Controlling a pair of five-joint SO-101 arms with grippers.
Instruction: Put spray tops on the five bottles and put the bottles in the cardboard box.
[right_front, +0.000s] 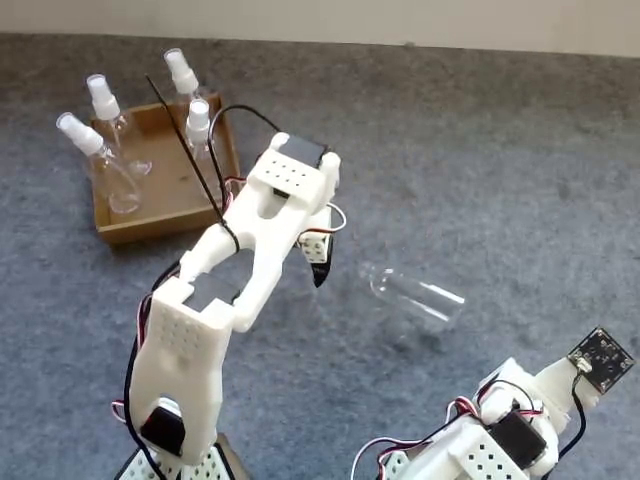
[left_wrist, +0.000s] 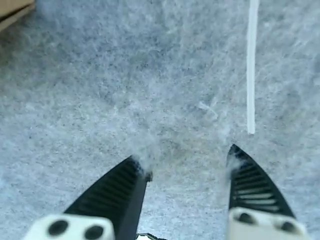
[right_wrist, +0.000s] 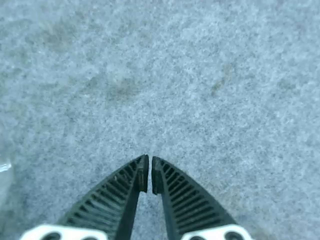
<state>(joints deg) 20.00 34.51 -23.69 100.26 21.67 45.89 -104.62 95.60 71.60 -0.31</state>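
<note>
A clear bottle (right_front: 415, 295) without a spray top lies on its side on the grey carpet, right of centre. My left gripper (right_front: 320, 272) points down at the carpet just left of its neck. In the left wrist view this gripper (left_wrist: 185, 157) is open, with only carpet between its fingers. The cardboard box (right_front: 215, 190) stands at the far left and holds several upright bottles with white spray tops (right_front: 103, 98). My right gripper (right_wrist: 150, 165) is shut on nothing above bare carpet. The right arm (right_front: 500, 435) sits at the near right edge.
A thin black cable tie (right_front: 190, 155) slants across the box from the left arm. A thin white strip (left_wrist: 251, 65) lies on the carpet ahead of the left gripper. A corner of the box (left_wrist: 15, 10) is visible in the left wrist view.
</note>
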